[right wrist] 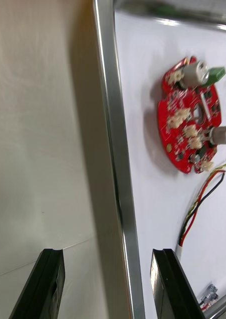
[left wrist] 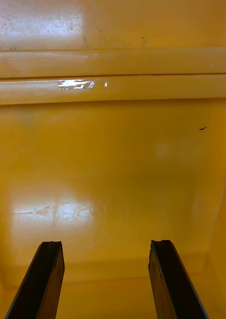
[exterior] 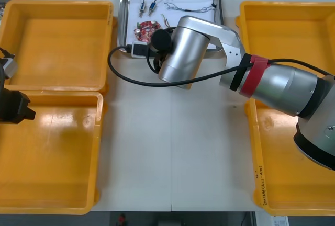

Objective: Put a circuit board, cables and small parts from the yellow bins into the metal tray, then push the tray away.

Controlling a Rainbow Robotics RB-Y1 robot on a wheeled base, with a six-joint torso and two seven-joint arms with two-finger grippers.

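The bins are being shown in plain yellow. The metal tray is being shown silver-rimmed and white inside, the round circuit board red, speckled white and green, the cable in red, yellow and black strands.

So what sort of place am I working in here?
Probably an electronics kitting or assembly bench: yellow bins flank a light table, and the metal tray between them holds a round red circuit board and cables. The right gripper straddles the tray's rim, open. The left gripper hangs open over a bin.
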